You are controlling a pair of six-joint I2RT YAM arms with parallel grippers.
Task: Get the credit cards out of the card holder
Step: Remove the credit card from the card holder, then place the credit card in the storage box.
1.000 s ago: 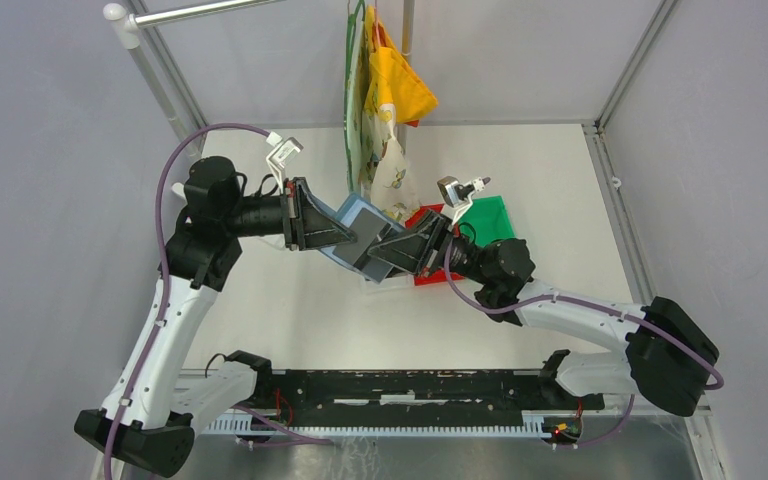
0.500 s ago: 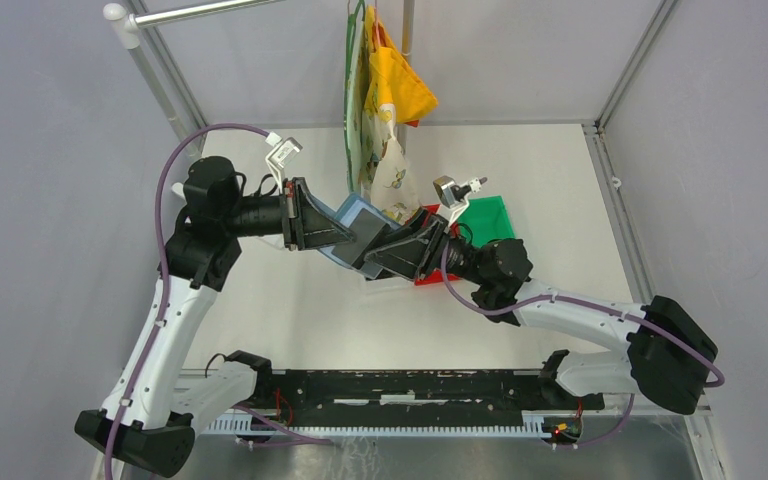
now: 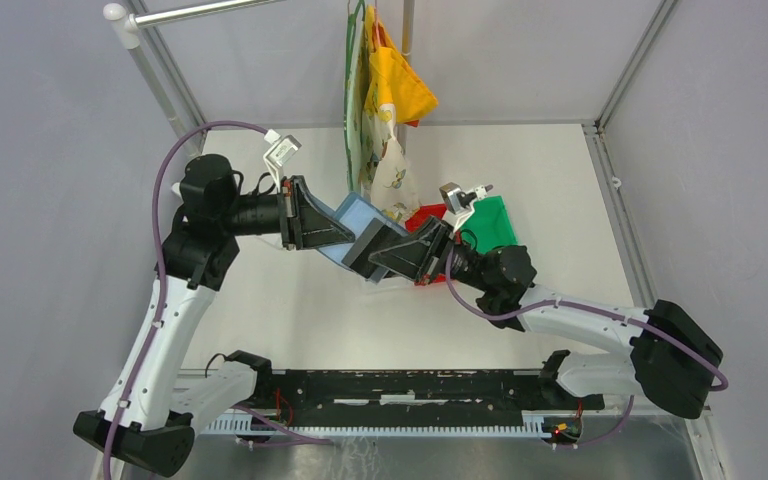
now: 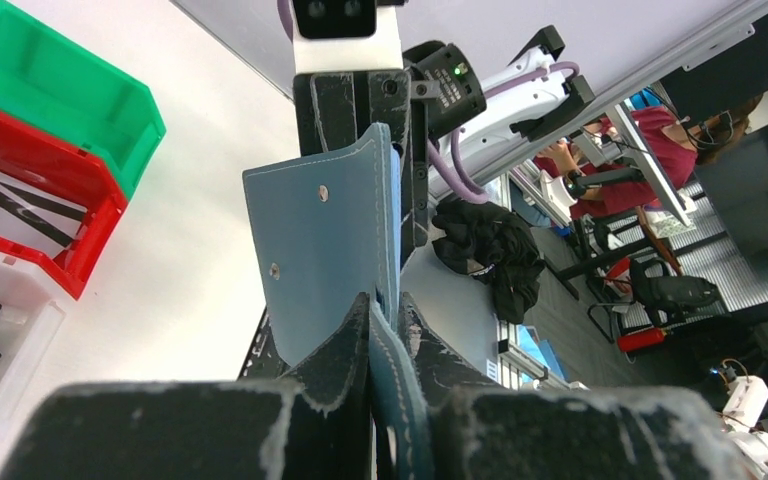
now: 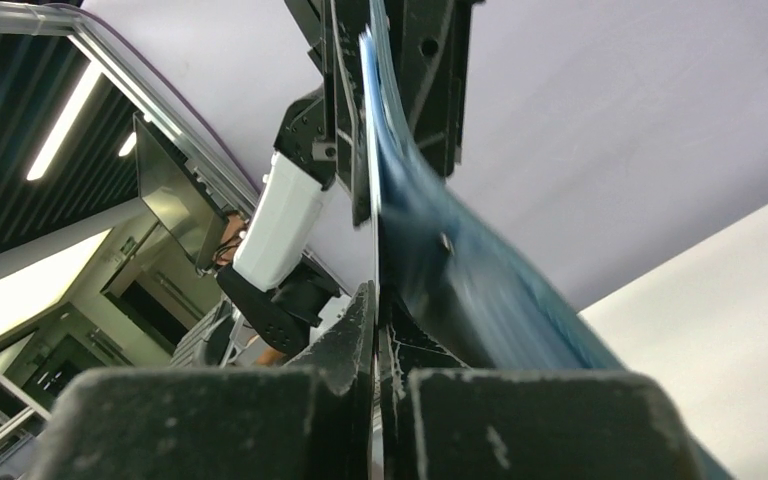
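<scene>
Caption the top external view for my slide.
Left fingers clamp the teal card holder while right fingers pinch a dark card at its edge, near the red bin and green bin.

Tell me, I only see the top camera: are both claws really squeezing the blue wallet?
Observer: Yes. The left wrist view shows the left gripper shut on the card holder's stitched edge.
Operator: And the other claw?
Observer: The right wrist view shows the right gripper shut on its thin edge. Whether a card sits in that pinch, I cannot tell.
Operator: What's in the red box?
Observer: The red bin holds a pale flat thing with black strips, maybe cards.
</scene>
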